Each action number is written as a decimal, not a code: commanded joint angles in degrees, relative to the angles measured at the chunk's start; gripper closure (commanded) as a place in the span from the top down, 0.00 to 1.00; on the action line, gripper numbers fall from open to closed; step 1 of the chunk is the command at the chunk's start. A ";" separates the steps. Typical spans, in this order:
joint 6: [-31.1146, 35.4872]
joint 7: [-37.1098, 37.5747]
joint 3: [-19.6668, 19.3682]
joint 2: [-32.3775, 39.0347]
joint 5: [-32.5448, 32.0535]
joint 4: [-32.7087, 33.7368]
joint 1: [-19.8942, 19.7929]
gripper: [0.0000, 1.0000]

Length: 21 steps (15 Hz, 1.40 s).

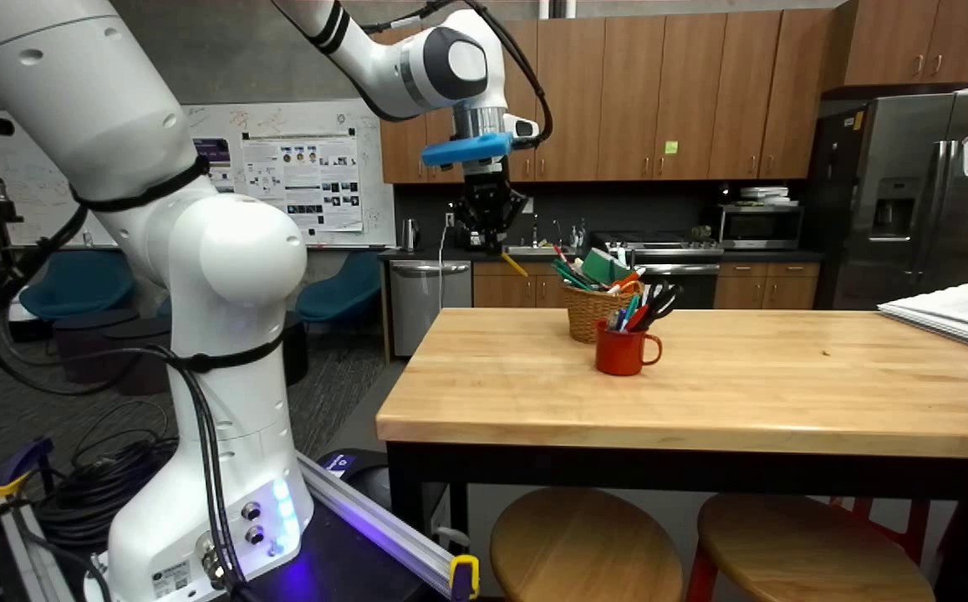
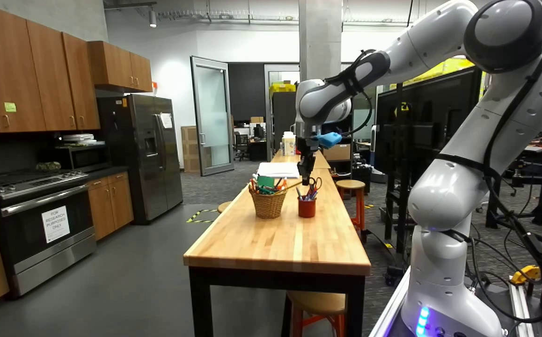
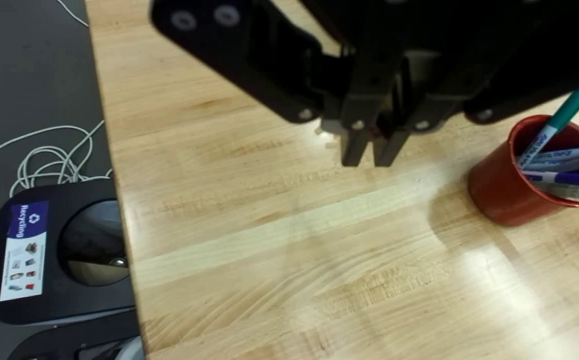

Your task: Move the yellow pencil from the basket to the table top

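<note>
The yellow pencil [image 1: 515,265] hangs tilted from my gripper [image 1: 494,242] in an exterior view, in the air left of the basket. It also shows as a thin yellow stick [image 2: 289,187] beside the gripper [image 2: 305,179]. My gripper is shut on the pencil near one end. In the wrist view the fingertips [image 3: 367,156] are nearly together, and the pencil is hidden there. The brown wicker basket [image 1: 586,314], full of pens and markers, stands on the light-wood table top [image 1: 701,401]; it also shows in an exterior view [image 2: 268,206]. The basket is out of the wrist view.
A red mug [image 1: 620,351] with pens and scissors stands near the basket; it shows at the right of the wrist view [image 3: 507,185]. White papers [image 1: 960,313] lie farther along the table. The table edge [image 3: 119,210] runs down the wrist view's left side, with a recycling bin [image 3: 29,250] beyond it.
</note>
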 commanded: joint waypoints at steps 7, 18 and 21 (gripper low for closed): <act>15.22 -11.40 -2.45 3.80 5.90 -6.79 6.21 0.02; 22.58 -22.78 -2.77 14.78 15.42 -4.58 10.14 0.02; 23.66 -25.15 -2.25 17.26 17.01 -3.31 9.57 0.02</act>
